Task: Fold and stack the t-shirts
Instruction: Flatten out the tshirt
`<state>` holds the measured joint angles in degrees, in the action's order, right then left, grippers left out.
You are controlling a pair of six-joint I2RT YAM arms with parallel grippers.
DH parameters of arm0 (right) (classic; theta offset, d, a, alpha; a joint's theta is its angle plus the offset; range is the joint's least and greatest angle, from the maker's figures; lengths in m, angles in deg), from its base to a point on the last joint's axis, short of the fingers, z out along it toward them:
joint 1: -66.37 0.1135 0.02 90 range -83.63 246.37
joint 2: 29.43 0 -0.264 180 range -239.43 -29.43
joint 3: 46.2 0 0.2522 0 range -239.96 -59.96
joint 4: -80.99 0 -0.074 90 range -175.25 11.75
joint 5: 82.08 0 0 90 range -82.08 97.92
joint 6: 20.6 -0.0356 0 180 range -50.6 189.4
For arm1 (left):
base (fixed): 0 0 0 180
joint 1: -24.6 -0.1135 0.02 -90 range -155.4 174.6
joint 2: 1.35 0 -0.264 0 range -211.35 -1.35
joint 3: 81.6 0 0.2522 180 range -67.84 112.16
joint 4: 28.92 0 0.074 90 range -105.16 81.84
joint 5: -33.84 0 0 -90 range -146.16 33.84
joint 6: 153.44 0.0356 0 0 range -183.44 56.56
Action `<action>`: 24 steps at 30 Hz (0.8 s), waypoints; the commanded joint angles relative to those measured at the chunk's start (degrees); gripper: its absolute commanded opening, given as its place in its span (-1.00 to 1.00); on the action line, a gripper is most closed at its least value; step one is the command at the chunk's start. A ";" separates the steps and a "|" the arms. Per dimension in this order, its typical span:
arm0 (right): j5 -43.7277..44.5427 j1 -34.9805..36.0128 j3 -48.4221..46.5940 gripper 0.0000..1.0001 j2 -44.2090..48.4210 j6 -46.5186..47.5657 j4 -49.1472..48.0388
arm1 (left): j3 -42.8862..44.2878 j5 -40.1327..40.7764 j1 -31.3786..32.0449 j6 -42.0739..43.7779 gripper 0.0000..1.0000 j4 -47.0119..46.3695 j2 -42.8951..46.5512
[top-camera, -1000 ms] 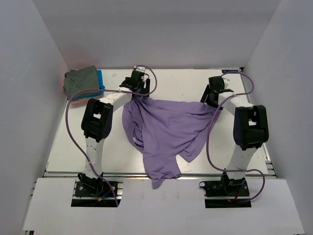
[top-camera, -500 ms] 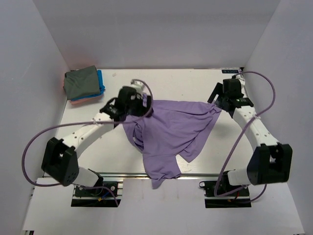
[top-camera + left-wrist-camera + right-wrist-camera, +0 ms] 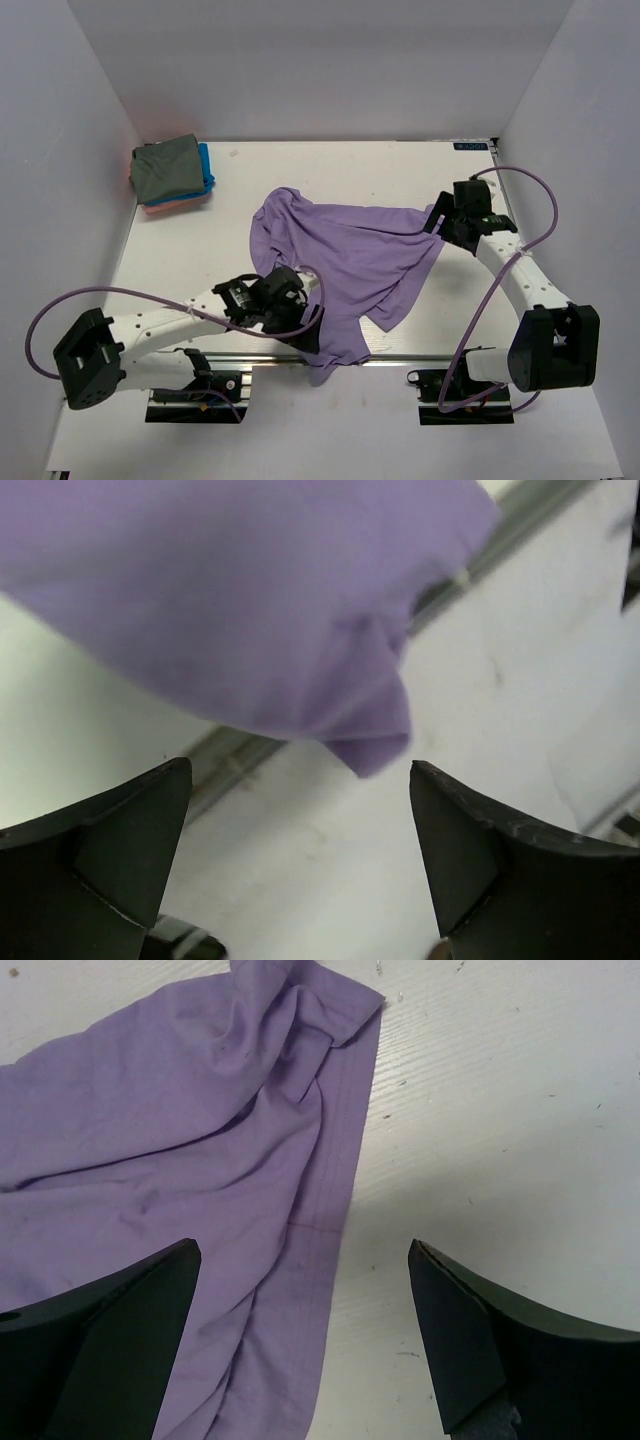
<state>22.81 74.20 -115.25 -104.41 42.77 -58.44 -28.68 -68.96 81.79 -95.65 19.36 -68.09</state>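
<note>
The lavender-purple shirt (image 3: pixel 340 265) lies crumpled in the middle of the table, and one end hangs over the near edge. My left gripper (image 3: pixel 308 335) is open and empty above that hanging end. In the left wrist view the shirt's corner (image 3: pixel 370 730) sits just beyond the open jaws (image 3: pixel 300 768). My right gripper (image 3: pixel 436 220) is open and empty at the shirt's right corner. In the right wrist view the shirt's hem (image 3: pixel 335 1190) runs between the open jaws (image 3: pixel 305 1248). The folded olive-grey shirt (image 3: pixel 165 168) tops the blue (image 3: pixel 206 165) and salmon-pink (image 3: pixel 175 203) ones at the back left.
White walls (image 3: pixel 80 120) close in the table on the left, back and right. A metal rail (image 3: pixel 450 357) runs along the near edge. A purple cable (image 3: pixel 530 230) loops off each arm.
My left arm has swung from the shirt's far left corner down to the near edge. The shirt's top now lies slack on the table. My right gripper has moved right and towards me.
</note>
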 commanded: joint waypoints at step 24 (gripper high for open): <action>-4.52 -0.54 2.91 0.75 -4.98 6.15 -11.07 | 17.79 41.82 12.07 -8.92 -1.00 9.85 -3.67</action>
<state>19.01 73.92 -110.77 -106.57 45.94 -64.69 -15.70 -46.79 94.62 -101.86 23.86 -76.87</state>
